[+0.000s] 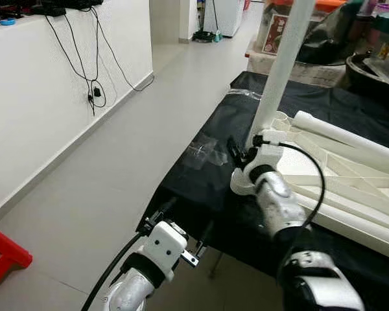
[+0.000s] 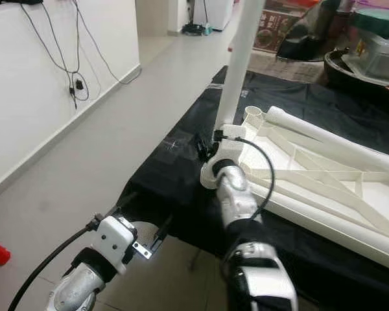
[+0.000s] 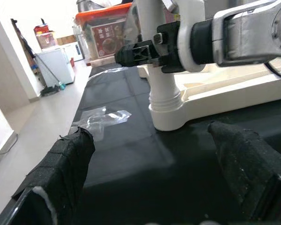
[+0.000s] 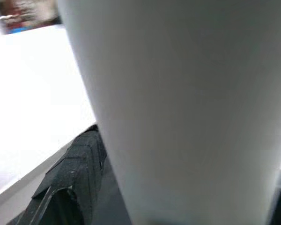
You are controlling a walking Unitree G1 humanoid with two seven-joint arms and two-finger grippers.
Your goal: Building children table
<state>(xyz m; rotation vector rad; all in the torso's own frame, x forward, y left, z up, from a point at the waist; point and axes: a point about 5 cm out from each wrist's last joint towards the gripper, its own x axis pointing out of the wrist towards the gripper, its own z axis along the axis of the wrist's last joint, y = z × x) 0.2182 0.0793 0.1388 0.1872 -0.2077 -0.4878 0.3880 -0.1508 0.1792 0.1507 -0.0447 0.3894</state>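
I see the white plastic tabletop (image 2: 324, 175) lying upside down on the desk (image 1: 201, 188), which is covered with a black cloth. One white leg (image 1: 282, 65) stands upright in the corner socket of the tabletop that is nearest to me, at the left side. Another white leg (image 1: 347, 137) lies flat on the tabletop, further to the right.

My right end effector (image 1: 236, 154) is at the bottom part of the standing leg, just above the socket. In the left wrist view its black fingers (image 3: 136, 52) are open around the leg, and in the right wrist view the leg is pressed close beside one finger pad (image 4: 77, 164).

My left end effector (image 1: 181, 223) is low at the near edge of the desk, apart from the tabletop. Its two fingers (image 3: 61, 164) are spread wide and hold nothing.

A piece of clear plastic wrap (image 1: 204, 152) lies on the black cloth, near the socket. Some black cables (image 1: 91, 58) hang on the white wall at the left.
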